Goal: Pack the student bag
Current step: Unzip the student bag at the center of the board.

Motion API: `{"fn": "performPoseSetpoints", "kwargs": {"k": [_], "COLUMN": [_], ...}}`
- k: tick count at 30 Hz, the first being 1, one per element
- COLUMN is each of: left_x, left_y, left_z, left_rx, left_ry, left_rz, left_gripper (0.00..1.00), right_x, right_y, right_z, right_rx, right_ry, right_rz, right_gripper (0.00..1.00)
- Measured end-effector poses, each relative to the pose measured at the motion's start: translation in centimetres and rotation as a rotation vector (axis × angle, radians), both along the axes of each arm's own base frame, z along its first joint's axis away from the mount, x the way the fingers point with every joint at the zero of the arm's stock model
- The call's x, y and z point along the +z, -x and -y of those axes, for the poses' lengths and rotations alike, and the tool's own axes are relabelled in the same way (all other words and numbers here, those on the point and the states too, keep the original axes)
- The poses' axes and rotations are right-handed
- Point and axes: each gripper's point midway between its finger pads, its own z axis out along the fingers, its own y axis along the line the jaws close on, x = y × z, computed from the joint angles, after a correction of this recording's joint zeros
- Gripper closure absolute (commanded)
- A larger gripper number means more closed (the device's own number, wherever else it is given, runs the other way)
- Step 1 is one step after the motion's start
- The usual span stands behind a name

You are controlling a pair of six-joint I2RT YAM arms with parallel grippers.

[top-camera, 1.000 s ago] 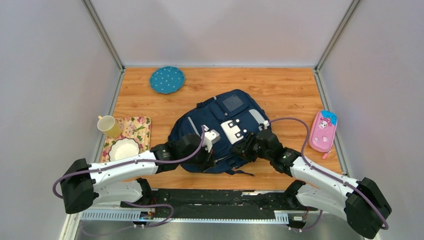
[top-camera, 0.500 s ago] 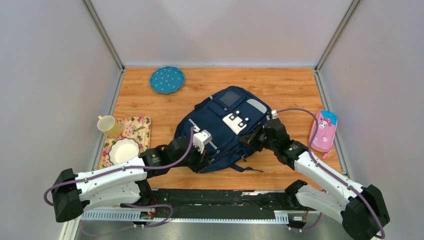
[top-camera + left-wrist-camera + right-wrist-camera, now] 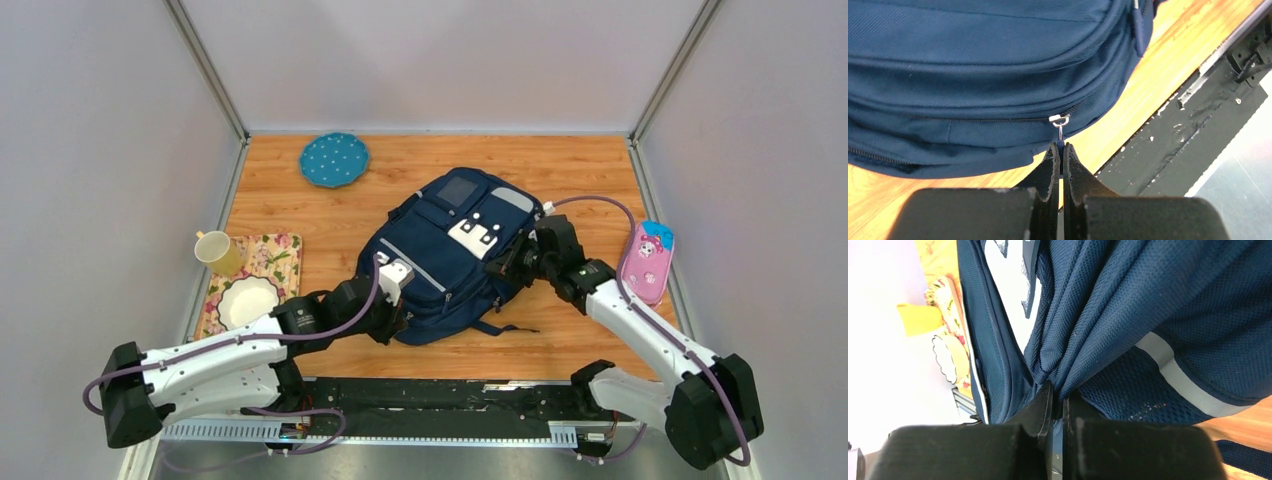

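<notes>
The student bag (image 3: 450, 250), a navy blue backpack with a white patch, lies on the wooden table, zipped shut. My left gripper (image 3: 393, 315) is at its near left edge, shut on the zipper pull (image 3: 1060, 131) of the bag (image 3: 973, 65). My right gripper (image 3: 522, 262) is at the bag's right side, shut on a fold of the bag's blue mesh fabric (image 3: 1083, 340). The grey stripe (image 3: 1178, 377) shows in the right wrist view.
A pink pencil case (image 3: 647, 261) lies at the right edge. A teal dotted plate (image 3: 334, 159) is at the back. A yellow mug (image 3: 217, 251) and a white bowl (image 3: 246, 300) sit on a floral mat (image 3: 280, 256) at the left.
Both arms have dragged the bag away from the near edge, toward the back right, and it has turned a little. The left gripper kept its hold, and the right gripper closed on the bag.
</notes>
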Motion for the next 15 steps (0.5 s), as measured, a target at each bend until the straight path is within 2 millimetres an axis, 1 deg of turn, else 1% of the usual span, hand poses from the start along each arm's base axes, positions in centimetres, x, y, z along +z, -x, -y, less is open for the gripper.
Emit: {"fn": "performPoseSetpoints", "kwargs": {"k": [1,2,3,4,6,8,11,12,14,15], "left_x": [0.1,0.2,0.3,0.5,0.9,1.2,0.9,0.8,0.7,0.7], "left_y": [0.1,0.2,0.3,0.5,1.0,1.5,2.4,2.6,3.0,3.1], "left_z": [0.4,0.9,1.5,2.2,3.7,5.2,6.7,7.1,7.7,8.0], "left_rx": [-0.014,-0.034,-0.053,-0.077,-0.134,-0.184,-0.237,-0.247,-0.26,-0.262], "left_ry": [-0.001,-0.003,-0.002,0.003,0.017,0.031,0.051,0.058,0.074,0.091], "left_rz": [-0.008,-0.015,-0.02,-0.027,-0.036,-0.039,-0.057,-0.063,-0.073,-0.075], "left_gripper": [1.0,1.0,1.0,1.0,1.0,1.0,1.0,1.0,1.0,1.0], "right_x": [0.0,0.1,0.1,0.2,0.4,0.5,0.9,1.2,1.9,2.3], "right_y": [-0.2,-0.6,-0.9,-1.3,-2.1,-2.7,-3.3,-3.3,-3.0,-2.4], "right_z": [0.0,0.1,0.2,0.2,0.5,1.0,2.4,2.9,3.6,4.1], "right_rx": [0.006,0.014,0.018,0.022,0.034,0.041,0.042,0.035,0.019,0.005], "right_ry": [0.012,0.026,0.037,0.048,0.08,0.117,0.182,0.199,0.223,0.225], "right_rz": [-0.005,-0.008,-0.006,0.0,0.019,0.038,0.041,0.044,0.057,0.066], "right_gripper": [0.76,0.68,0.5,0.41,0.28,0.23,0.21,0.15,0.14,0.14]}}
